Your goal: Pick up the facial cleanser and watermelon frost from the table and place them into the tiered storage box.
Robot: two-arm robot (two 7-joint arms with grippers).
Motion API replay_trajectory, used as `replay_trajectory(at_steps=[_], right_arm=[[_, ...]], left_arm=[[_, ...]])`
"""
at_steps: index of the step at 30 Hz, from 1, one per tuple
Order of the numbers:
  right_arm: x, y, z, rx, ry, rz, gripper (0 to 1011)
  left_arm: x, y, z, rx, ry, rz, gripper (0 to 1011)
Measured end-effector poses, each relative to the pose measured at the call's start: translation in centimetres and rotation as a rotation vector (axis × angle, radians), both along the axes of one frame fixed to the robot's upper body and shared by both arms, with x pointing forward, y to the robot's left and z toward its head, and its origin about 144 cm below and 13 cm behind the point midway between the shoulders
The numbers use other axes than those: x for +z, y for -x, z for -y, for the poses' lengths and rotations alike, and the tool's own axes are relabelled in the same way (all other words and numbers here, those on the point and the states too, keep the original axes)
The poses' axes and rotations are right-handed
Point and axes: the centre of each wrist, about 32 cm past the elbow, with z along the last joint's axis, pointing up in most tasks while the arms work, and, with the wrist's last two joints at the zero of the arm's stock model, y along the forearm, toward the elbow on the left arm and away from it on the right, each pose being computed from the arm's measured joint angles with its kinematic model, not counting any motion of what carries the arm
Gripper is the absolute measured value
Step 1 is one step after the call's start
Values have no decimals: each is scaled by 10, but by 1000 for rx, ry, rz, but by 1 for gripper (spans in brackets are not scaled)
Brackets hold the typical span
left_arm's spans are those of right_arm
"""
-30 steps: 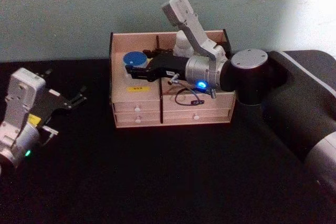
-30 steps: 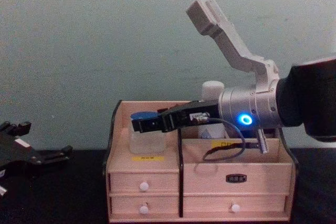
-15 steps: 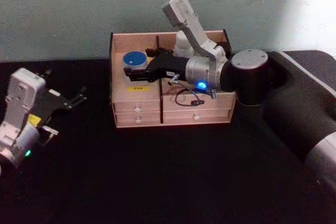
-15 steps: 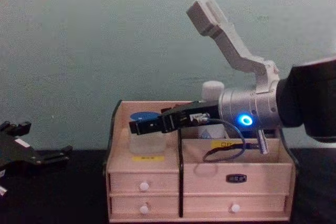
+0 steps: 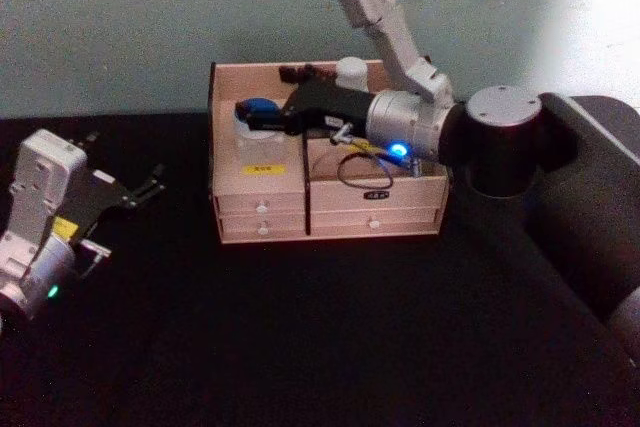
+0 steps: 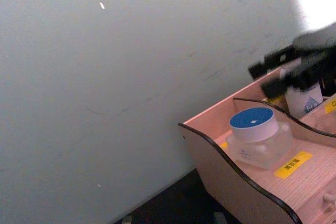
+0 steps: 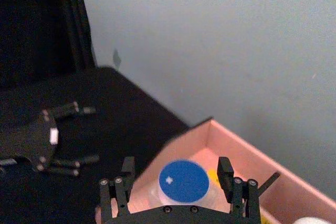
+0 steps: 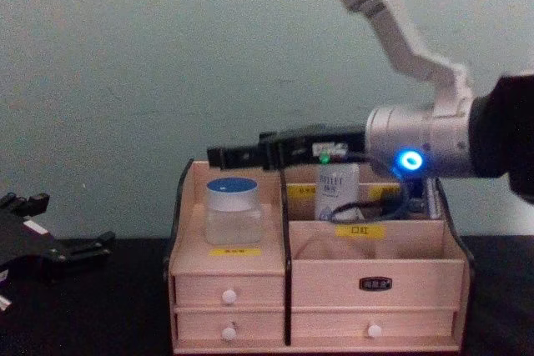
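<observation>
Dark table (image 5: 300,327): watermelon frost (image 8: 233,210) upright, lid up, in tiered storage box (image 8: 334,268).
Right gripper (image 8: 217,157) spread, empty, above it; left gripper (image 5: 152,182) splayed at nine o'clock.

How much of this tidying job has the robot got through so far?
Nearly all, it seems. The watermelon frost sits in the top left compartment of the tiered storage box; the facial cleanser stands in the compartment to its right. Nothing is in hand: the right claw hovers open and empty above the watermelon frost, and the left claw sits open off to the left. Probably only drawing the right claw back remains.
</observation>
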Motion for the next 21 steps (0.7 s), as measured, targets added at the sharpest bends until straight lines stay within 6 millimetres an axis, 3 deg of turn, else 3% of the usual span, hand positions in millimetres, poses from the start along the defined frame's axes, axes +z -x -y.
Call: replay_trajectory(at_steps=[11, 21], right_arm=[[24, 26, 33, -35, -132, 123, 1000], [16, 46, 76, -259, -149, 188, 1000]], left_arm=[[0, 0, 0, 0, 0, 0, 1001], [0, 0, 0, 0, 0, 0, 1001]])
